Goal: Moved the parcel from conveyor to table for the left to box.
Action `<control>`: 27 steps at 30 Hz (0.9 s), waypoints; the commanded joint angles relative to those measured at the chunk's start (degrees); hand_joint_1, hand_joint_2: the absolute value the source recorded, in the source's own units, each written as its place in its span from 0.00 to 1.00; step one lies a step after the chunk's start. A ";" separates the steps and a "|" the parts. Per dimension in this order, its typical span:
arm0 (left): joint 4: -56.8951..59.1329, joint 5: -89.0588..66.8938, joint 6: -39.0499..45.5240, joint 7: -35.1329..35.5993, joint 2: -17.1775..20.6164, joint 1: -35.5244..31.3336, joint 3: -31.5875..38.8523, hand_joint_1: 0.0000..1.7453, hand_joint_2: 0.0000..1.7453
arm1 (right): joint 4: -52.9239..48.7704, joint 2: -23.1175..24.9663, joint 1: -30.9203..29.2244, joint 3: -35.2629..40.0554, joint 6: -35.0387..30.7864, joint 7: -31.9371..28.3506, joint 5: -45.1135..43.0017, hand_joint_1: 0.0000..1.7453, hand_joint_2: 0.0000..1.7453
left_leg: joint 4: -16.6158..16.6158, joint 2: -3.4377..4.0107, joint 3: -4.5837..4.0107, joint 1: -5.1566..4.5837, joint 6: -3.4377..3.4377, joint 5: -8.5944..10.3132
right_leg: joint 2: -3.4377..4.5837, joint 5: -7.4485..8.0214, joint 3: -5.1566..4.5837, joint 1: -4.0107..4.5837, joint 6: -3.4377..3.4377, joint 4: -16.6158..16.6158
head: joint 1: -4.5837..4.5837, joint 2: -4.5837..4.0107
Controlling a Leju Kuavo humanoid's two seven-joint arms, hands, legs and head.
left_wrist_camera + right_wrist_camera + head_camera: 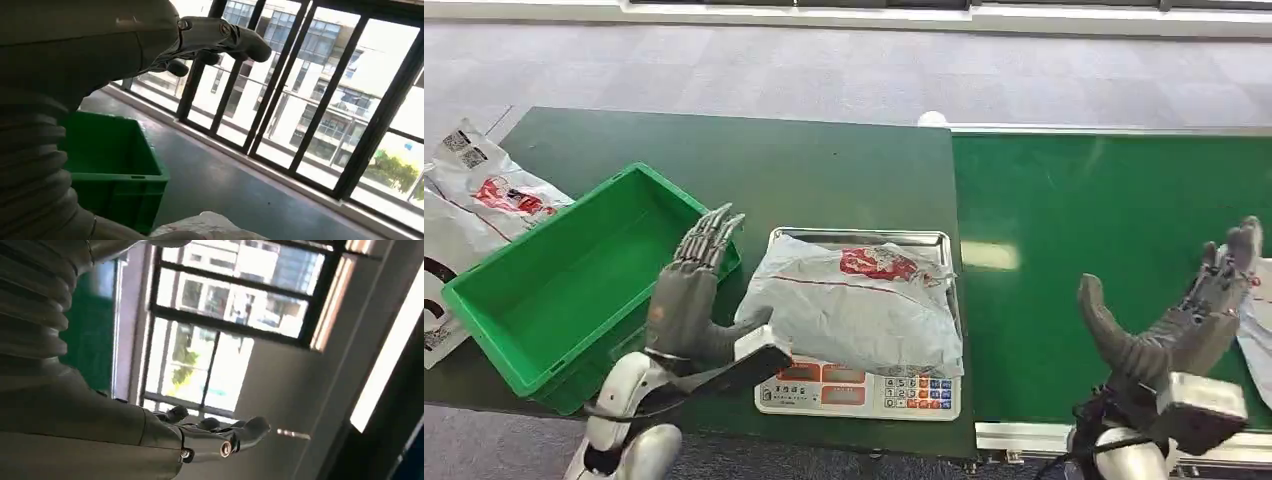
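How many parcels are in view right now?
3: one parcel on the scale, one at the table's far left edge beside the green bin, one at the conveyor's right edge, mostly cut off. Others may be out of frame.

One green crate, one scale, one conveyor belt, three grey parcels: one beside the left hand.

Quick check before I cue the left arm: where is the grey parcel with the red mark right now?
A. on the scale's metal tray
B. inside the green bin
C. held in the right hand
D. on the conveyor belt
A: the parcel lies on the scale tray, beside the green bin, with the left hand and right hand both open and apart from it.
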 commanded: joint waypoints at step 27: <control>56.19 -3.03 -16.15 9.23 -16.19 -22.57 -16.47 1.00 1.00 | -3.89 6.28 3.74 10.36 -1.04 -0.67 -3.03 0.00 1.00 | -0.10 0.25 0.07 -0.08 0.09 -0.01 | 0.40 0.12 0.00 -0.15 0.06 -0.11 | 0.00 0.00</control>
